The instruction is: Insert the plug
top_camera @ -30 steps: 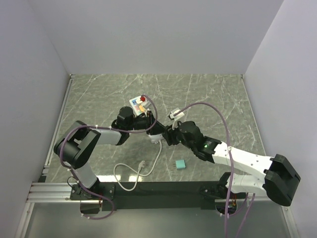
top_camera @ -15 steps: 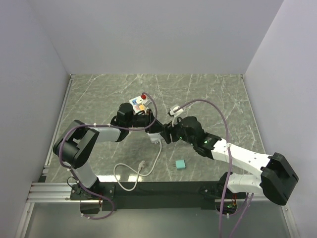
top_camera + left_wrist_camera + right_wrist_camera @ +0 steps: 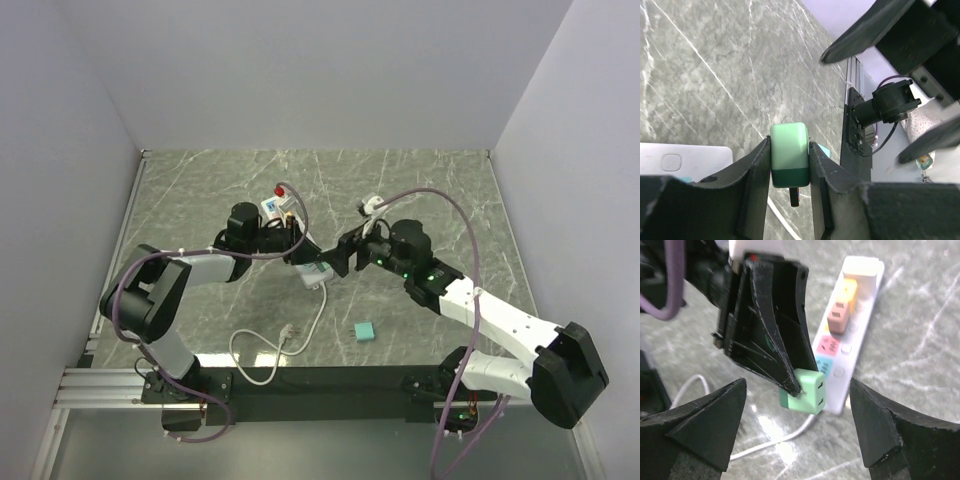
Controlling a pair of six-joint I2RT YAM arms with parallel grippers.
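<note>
A mint-green plug sits between the fingers of my left gripper, which is shut on it, with a dark prong sticking out below. In the right wrist view the plug hangs above the table, just off the teal-socket end of the white power strip. My right gripper is open wide, a finger on either side of the plug and well apart from it. From above, the left gripper and right gripper face each other over the power strip, which is mostly hidden.
The strip's white cable runs toward the near edge and loops there. A small teal block lies on the marble table near the right arm. Grey walls close in three sides.
My right gripper has opened and risen, away from the plug. The left gripper stays shut on the plug and has shifted slightly left.
</note>
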